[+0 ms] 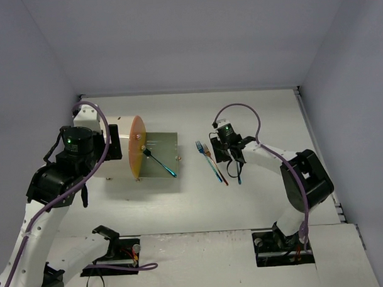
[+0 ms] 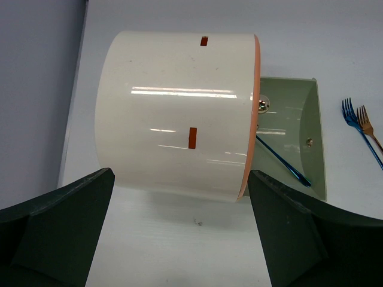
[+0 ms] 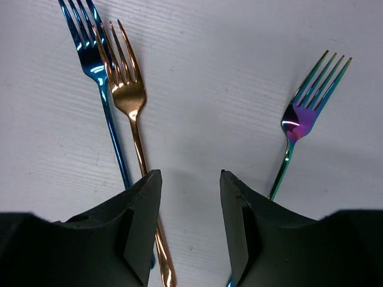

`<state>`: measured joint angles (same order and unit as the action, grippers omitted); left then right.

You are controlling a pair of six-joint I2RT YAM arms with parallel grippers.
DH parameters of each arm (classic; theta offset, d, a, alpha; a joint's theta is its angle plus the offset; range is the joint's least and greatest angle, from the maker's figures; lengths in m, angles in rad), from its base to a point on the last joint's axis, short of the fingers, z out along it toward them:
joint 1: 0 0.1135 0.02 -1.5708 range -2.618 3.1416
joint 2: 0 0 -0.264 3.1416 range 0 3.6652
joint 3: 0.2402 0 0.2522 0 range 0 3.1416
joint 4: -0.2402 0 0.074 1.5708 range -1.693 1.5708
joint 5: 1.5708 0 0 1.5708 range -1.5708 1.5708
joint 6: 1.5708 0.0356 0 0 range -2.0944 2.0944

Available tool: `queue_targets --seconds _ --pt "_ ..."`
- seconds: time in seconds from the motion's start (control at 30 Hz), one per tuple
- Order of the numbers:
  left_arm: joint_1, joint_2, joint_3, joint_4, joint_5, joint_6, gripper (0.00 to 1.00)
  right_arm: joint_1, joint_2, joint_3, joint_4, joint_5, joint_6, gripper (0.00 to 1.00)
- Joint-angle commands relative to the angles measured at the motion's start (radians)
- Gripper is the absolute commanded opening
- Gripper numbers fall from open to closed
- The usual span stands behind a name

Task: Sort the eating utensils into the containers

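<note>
Near right gripper (image 3: 190, 179), jaws parted, empty: gold fork (image 3: 128, 95) light, stiff, slick, lying flat; pinch across thin handle.

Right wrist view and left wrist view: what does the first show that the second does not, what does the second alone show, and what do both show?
Only the right wrist view: the iridescent purple fork, and the right gripper, its jaws open with nothing between them. Only the left wrist view: the cream cabinet, the pulled-out drawer holding one blue utensil, and the open left gripper. Both: the blue fork and the gold fork, lying side by side on the white table.
</note>
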<state>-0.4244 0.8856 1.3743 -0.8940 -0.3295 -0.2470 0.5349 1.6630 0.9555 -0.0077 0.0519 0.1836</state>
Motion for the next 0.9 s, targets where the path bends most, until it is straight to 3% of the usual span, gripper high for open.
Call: queue_targets --seconds 0.0,0.37,0.87 --pt "0.004 -0.004 0.001 0.029 0.008 0.001 0.93 -0.009 0.004 0.015 0.041 -0.04 0.011 0.41" --pt "0.004 0.006 -0.012 0.03 0.023 -0.001 0.93 -0.002 0.059 0.063 0.043 -0.121 -0.028 0.37" --pt "0.004 0.031 -0.009 0.032 0.024 0.007 0.93 0.013 0.131 0.071 0.041 -0.078 -0.043 0.33"
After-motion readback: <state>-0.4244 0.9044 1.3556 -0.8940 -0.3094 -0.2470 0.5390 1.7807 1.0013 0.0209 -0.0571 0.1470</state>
